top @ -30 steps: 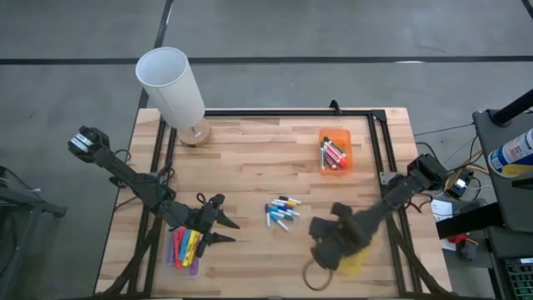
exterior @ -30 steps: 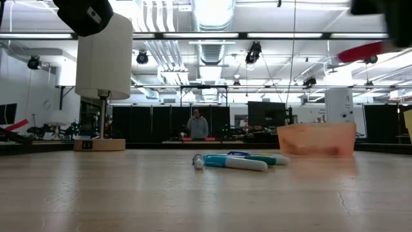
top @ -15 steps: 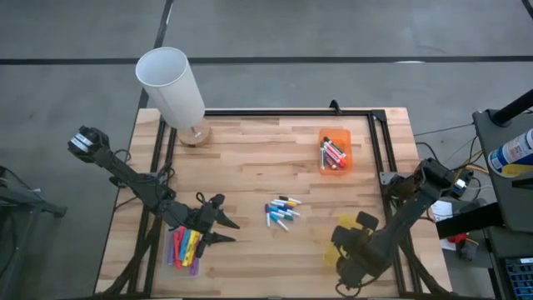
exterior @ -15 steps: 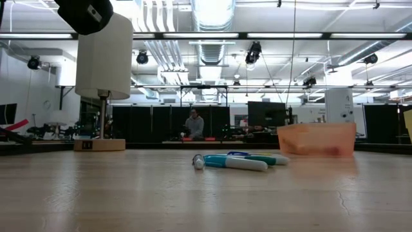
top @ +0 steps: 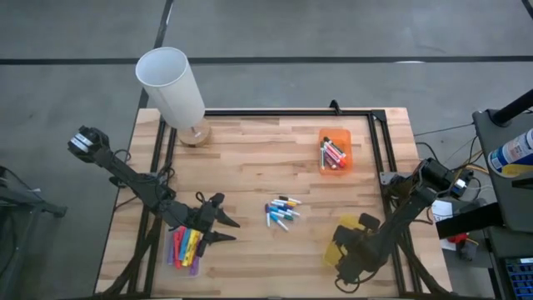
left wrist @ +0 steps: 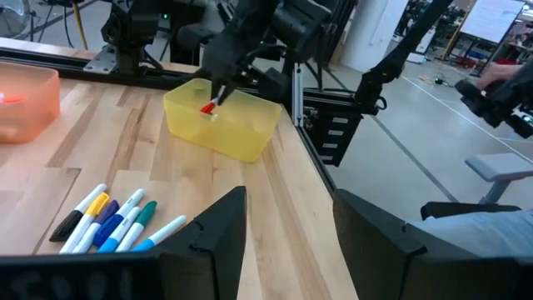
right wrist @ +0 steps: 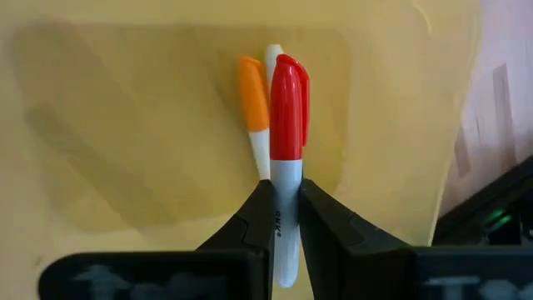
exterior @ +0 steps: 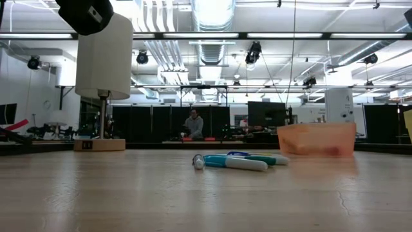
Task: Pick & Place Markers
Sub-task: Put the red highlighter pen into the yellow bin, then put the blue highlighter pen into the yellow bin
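While the right pincer (right wrist: pixel 281 218) hangs over the yellow bin (top: pixel 349 247), we see its two dark fingers clamped on a red-capped marker (right wrist: pixel 286 158) with a white barrel, the cap pointing down into the bin. Inside that bin lies an orange-capped marker (right wrist: pixel 255 112), also white-barrelled, just beside the held one.

Taking the yellow bin as our landmark, the loose markers (top: pixel 281 212) lie on the bare wood of the worktop (top: pixel 250 158) toward the left arm's side of it: short thin pens with white barrels and caps in blue, green, yellow and dark colours, bunched roughly side by side. Farther the same way, past that bunch, the left pincer (top: pixel 226 231) hovers with its fingers spread apart and nothing between them, just over a batch of pink, yellow, red and purple markers (top: pixel 186 247). Toward the far edge of the worktop from the yellow bin stands the orange bin (top: pixel 335 152), holding several red and dark pens.
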{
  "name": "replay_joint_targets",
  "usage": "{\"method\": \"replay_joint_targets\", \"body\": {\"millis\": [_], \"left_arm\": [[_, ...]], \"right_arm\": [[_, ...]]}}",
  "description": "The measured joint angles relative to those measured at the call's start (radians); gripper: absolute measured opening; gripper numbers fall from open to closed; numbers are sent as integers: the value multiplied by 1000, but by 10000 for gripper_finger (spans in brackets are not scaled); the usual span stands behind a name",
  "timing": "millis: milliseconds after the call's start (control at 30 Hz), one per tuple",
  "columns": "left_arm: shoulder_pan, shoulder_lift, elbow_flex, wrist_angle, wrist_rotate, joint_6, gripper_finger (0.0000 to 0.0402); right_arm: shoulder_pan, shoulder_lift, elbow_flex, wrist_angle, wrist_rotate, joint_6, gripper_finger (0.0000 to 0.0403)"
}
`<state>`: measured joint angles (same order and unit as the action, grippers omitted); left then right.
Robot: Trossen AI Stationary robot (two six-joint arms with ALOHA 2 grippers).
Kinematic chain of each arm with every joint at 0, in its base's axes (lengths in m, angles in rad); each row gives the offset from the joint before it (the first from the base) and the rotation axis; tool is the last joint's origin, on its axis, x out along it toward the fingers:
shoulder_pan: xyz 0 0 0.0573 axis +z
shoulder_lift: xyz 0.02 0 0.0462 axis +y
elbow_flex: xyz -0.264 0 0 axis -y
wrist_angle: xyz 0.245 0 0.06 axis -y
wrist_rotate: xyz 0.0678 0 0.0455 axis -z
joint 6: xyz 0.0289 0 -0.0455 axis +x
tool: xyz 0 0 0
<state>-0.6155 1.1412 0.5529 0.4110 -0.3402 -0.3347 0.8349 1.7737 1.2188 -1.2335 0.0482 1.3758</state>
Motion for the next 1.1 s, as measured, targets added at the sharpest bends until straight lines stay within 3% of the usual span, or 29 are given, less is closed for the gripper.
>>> {"method": "replay_joint_targets", "body": {"millis": [333,533,667,833,933,1100], "left_arm": [[0,0,0,0,0,-1,174],[0,0,0,0,-1,-1,174],[0,0,0,0,-2,-1,174],[0,0,0,0,-2,-1,174],[0,0,0,0,-2,-1,174],[0,0,0,0,-2,-1,174]], "right_arm": [[-8,0,-11,-46,4,39,97],[-9,0,3,-69,19,-20,131],[-14,0,46,-187,100,9,132],[-31,-5,119,-257,306,-23,122],[-73,-7,156,-221,393,-102,119],[-189,-13,166,5,373,-321,114]]}}
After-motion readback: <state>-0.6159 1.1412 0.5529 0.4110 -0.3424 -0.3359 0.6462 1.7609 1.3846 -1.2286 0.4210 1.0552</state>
